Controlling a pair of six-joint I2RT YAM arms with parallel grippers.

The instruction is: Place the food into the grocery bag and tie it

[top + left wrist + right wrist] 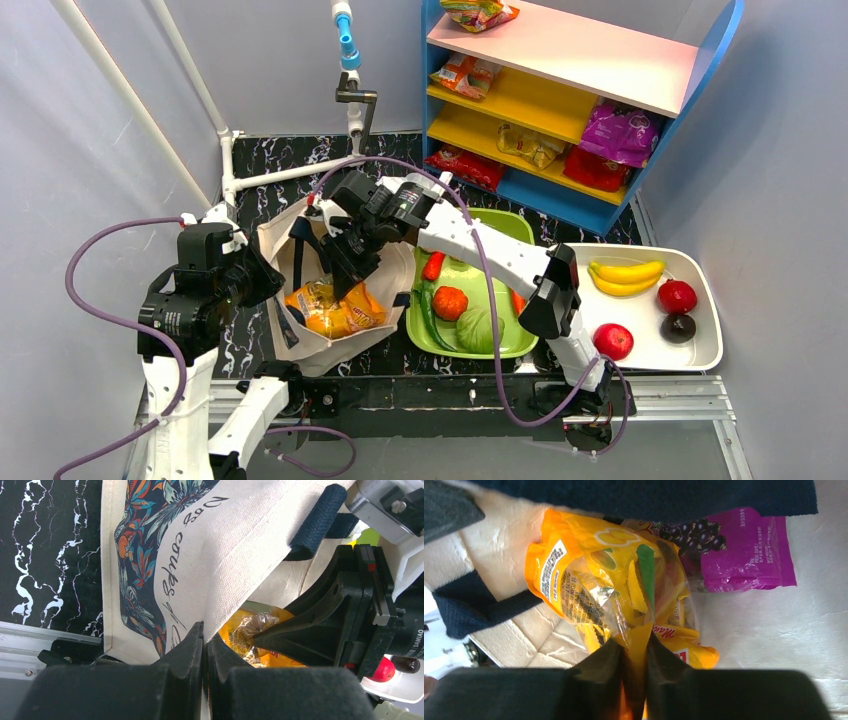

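Observation:
The grocery bag (283, 236) is a cream cloth tote with a floral print and navy handles, lying open on the black marbled table. My left gripper (205, 637) is shut on the edge of the bag's cloth (220, 555), at the bag's left side (272, 284). My right gripper (636, 647) reaches into the bag's mouth (345, 285) and is shut on the top edge of an orange-yellow snack packet (589, 570), which also shows from above (335, 310). A purple snack packet (744, 550) lies inside the bag beside it.
A green tray (500, 216) of vegetables sits right of the bag. Further right, a white tray (714, 340) holds bananas (625, 275) and round fruit. A blue and yellow shelf (560, 100) with snack packets stands at the back right. A white pipe frame (350, 60) rises behind the bag.

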